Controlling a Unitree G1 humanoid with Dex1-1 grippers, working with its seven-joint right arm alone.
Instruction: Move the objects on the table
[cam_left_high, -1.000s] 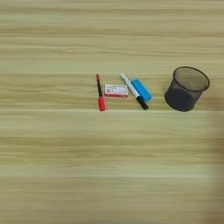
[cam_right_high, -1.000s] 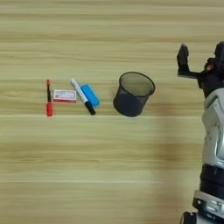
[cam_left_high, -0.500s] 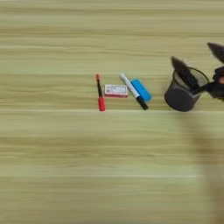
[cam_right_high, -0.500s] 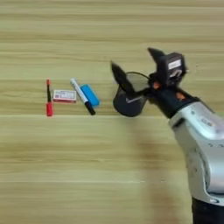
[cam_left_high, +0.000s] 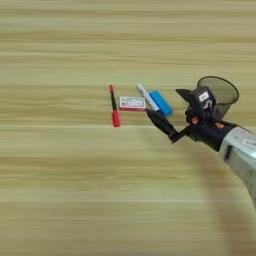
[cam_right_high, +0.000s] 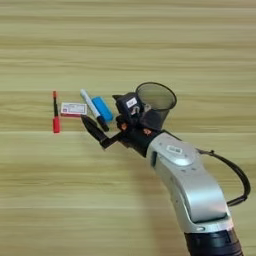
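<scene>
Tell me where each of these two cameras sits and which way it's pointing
Left eye view: on the robot's head, looking down at the table; the right claw and a bit of silver forearm enter from the right edge.
Right eye view: same head, reaching further right, looking down; the whole silver forearm rises from the bottom edge.
Shared: the pen, white-and-red box, marker, blue block, mesh cup and the open claw.

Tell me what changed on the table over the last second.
The right gripper swung in from the right edge, passed the black mesh cup and now hovers open by the white marker and blue block, holding nothing. The pen, small box, marker, block and cup stayed where they were.
</scene>
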